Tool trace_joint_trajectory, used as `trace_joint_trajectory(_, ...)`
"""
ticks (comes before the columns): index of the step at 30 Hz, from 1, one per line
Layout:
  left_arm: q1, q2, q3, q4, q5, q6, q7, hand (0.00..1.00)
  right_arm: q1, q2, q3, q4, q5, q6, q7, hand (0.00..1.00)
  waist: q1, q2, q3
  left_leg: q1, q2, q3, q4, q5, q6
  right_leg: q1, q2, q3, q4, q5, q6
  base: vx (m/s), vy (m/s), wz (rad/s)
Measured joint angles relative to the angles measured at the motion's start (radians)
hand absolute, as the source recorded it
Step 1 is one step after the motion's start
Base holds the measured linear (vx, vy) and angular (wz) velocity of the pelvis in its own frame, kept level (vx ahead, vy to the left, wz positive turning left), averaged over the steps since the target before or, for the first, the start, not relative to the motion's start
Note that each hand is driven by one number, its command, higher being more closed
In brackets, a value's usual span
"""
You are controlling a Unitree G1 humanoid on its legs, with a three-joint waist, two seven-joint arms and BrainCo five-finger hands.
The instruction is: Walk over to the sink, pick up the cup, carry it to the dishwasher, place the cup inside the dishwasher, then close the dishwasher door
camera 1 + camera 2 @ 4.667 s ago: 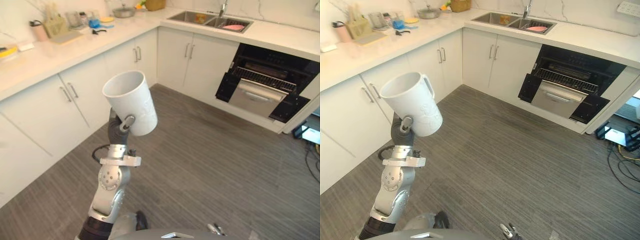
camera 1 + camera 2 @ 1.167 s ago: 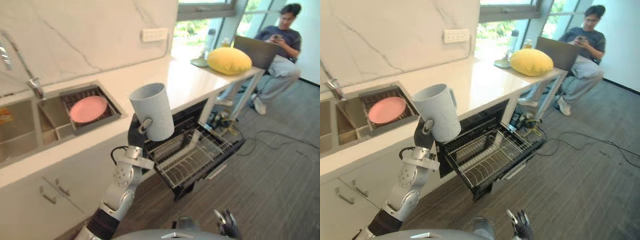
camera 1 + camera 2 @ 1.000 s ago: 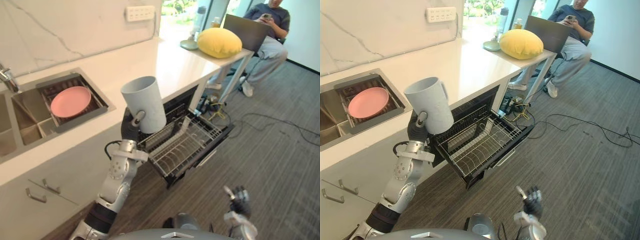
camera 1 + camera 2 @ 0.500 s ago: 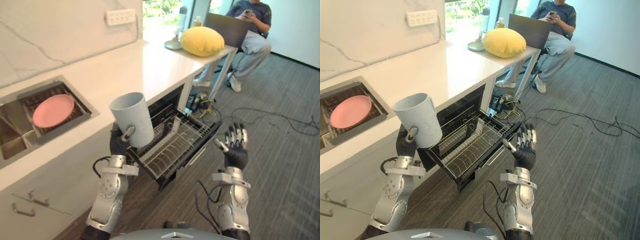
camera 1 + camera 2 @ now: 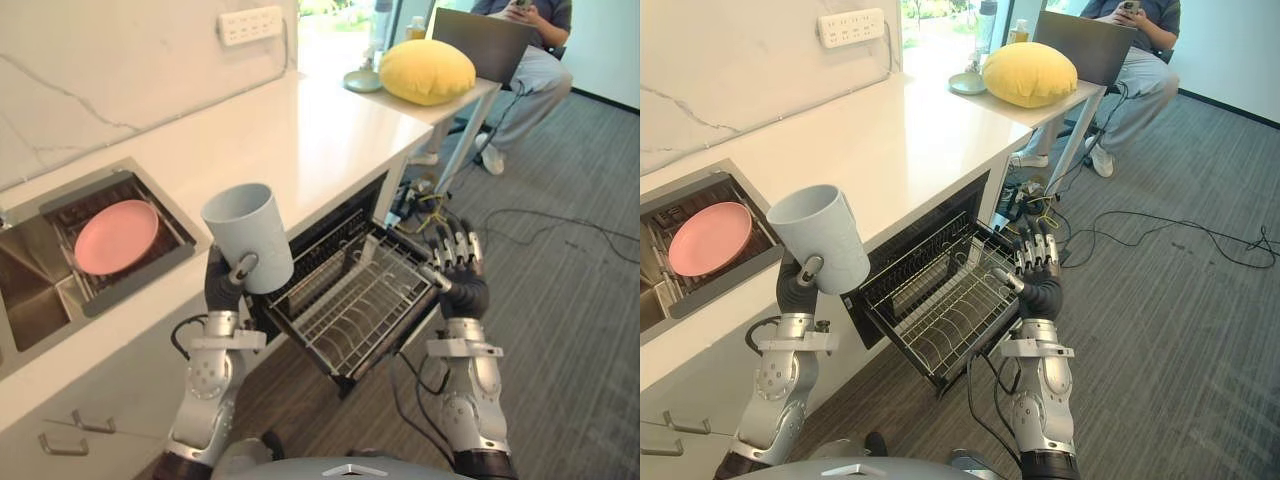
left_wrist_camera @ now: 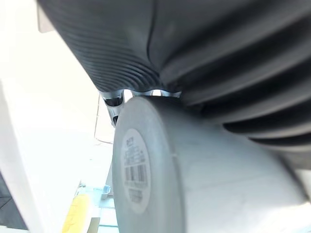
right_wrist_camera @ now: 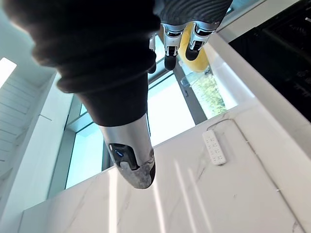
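Left eye view: left hand (image 5: 221,286) grips cup (image 5: 248,238) nearly upright, mouth up; right hand (image 5: 463,287) splayed.

Pale cup (image 5: 248,238) aloft, slightly tilted, seemingly empty

A white sticker (image 6: 135,170) sits on the round base of the cup (image 6: 218,194), seen in the left wrist view. It carries a barcode of dark bars across its middle, with a short line of small characters above it and more lines of small print below. All of this print is too small and blurred to make out, so no word or number can be read from it. No other lettering, number or sign in the views can be read
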Motion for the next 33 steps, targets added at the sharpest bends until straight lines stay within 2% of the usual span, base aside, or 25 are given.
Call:
trace_joint_trajectory(5, -0.075, -0.003, -0.011, 0.027, 0.132, -0.002, 0.059, 1.00, -0.006, 0.004, 0.024, -0.075, 0.014, 0.028, 0.005, 0.00, -0.016, -0.003, -0.002, 0.028, -0.037, -0.010, -0.075, 0.037, 0.018, 0.000, -0.022, -0.010, -0.008, 0.004, 0.013, 0.02, 0.064, 0.08)
trace_joint_trajectory(10, -0.112, -0.003, -0.023, 0.089, 0.288, 0.005, 0.164, 1.00, -0.024, 0.005, 0.086, -0.077, 0.019, 0.083, 0.016, 0.00, -0.025, -0.014, -0.011, 0.033, -0.047, 0.002, -0.113, 0.054, 0.022, -0.016, -0.025, 0.002, -0.019, 0.014, 0.023, 0.00, 0.042, -0.06)
trace_joint_trajectory(15, -0.125, -0.008, -0.041, 0.131, 0.377, 0.012, 0.256, 1.00, -0.045, 0.003, 0.170, -0.124, 0.025, 0.131, 0.009, 0.00, -0.028, -0.026, -0.021, 0.036, -0.049, 0.013, -0.116, 0.056, 0.024, -0.017, -0.024, 0.016, -0.031, 0.025, 0.025, 0.01, 0.032, -0.08)
trace_joint_trajectory(18, -0.129, -0.011, -0.052, 0.156, 0.439, 0.014, 0.324, 1.00, -0.076, 0.003, 0.227, -0.124, 0.024, 0.153, -0.006, 0.00, -0.026, -0.028, -0.029, 0.055, -0.052, 0.021, -0.145, 0.068, 0.025, -0.016, -0.024, 0.025, -0.031, 0.026, 0.026, -0.01, 0.026, -0.09)
trace_joint_trajectory(23, -0.136, -0.013, -0.101, 0.173, 0.563, 0.034, 0.437, 1.00, -0.106, 0.007, 0.307, -0.124, 0.024, 0.198, -0.072, 0.00, -0.017, -0.032, -0.043, 0.069, -0.058, 0.034, -0.172, 0.079, 0.027, -0.021, -0.023, 0.042, -0.036, 0.032, 0.031, -0.02, 0.022, -0.08)
trace_joint_trajectory(33, -0.155, -0.012, -0.155, 0.224, 0.728, 0.055, 0.505, 1.00, -0.109, 0.015, 0.377, -0.127, 0.009, 0.263, -0.157, 0.00, -0.013, -0.036, -0.065, 0.082, -0.069, 0.046, -0.190, 0.086, 0.032, -0.021, -0.029, 0.056, -0.043, 0.042, 0.037, -0.01, 0.032, -0.04)
